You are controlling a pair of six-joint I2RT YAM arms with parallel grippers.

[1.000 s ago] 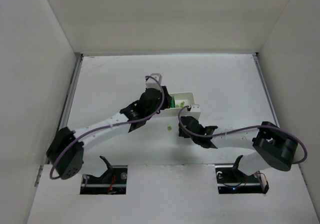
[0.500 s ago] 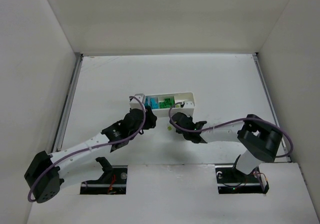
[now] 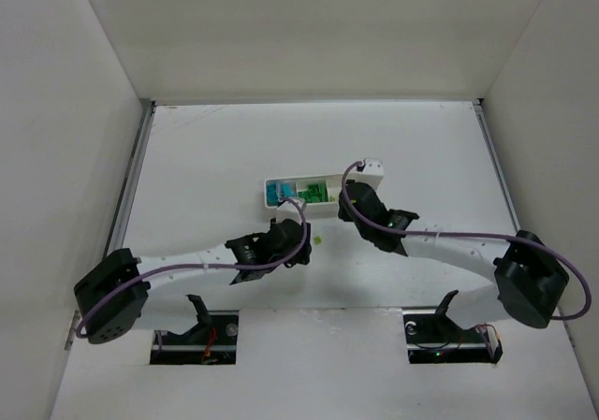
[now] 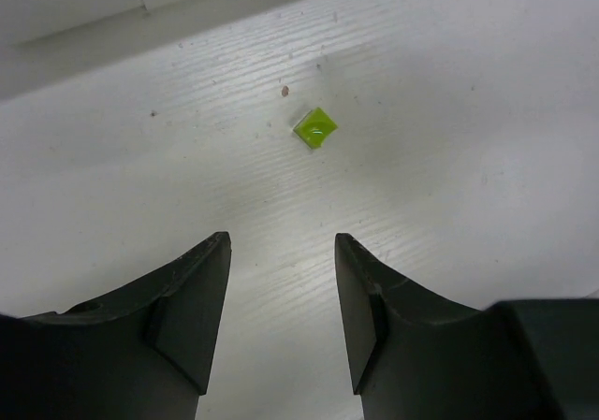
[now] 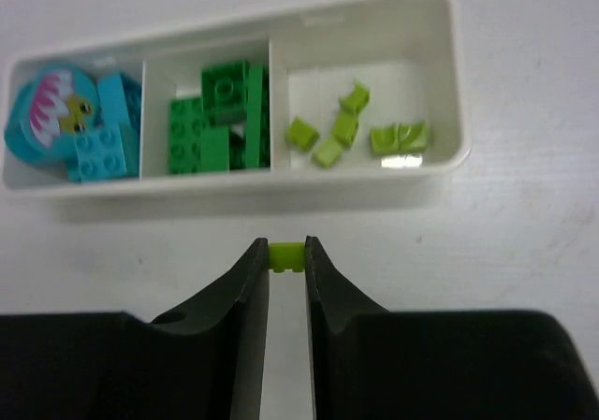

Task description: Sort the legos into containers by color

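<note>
The white tray (image 5: 451,83) has three compartments: cyan bricks (image 5: 94,135) in the left one, bright green bricks (image 5: 220,116) in the middle one, and several yellow-green pieces (image 5: 356,135) in the right one. My right gripper (image 5: 286,252) is shut on a tiny yellow-green piece (image 5: 286,255), just on the near side of the tray wall. In the top view it (image 3: 346,197) covers the right end of the tray (image 3: 281,184). My left gripper (image 4: 281,252) is open and empty above the table. A loose yellow-green piece (image 4: 316,127) lies ahead of it, and shows in the top view (image 3: 318,240).
White walls enclose the white table on the left, far and right sides. The two arms reach in from the near edge and come close to each other near the tray. A small dark speck (image 4: 284,91) lies by the loose piece.
My right gripper has moved up and forward to the tray's right end. My left gripper has pulled back from the tray, down towards the loose piece on the table.
</note>
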